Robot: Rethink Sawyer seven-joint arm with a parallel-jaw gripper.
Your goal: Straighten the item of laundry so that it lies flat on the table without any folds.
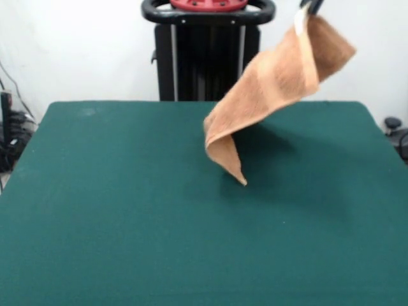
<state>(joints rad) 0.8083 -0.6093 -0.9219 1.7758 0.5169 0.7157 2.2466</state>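
The tool (310, 6), barely visible at the top edge, holds the towel (274, 86) pinched by one corner high over the far right of the counter (115, 210). Lowered carelessly, the twisted, dangling cloth could land folded; a weak pinch could drop it.

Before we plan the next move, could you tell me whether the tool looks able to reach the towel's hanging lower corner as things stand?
Probably not: the tool is at the top edge gripping the towel by its upper corner, so it is occupied; the lower corner hangs free over the table.
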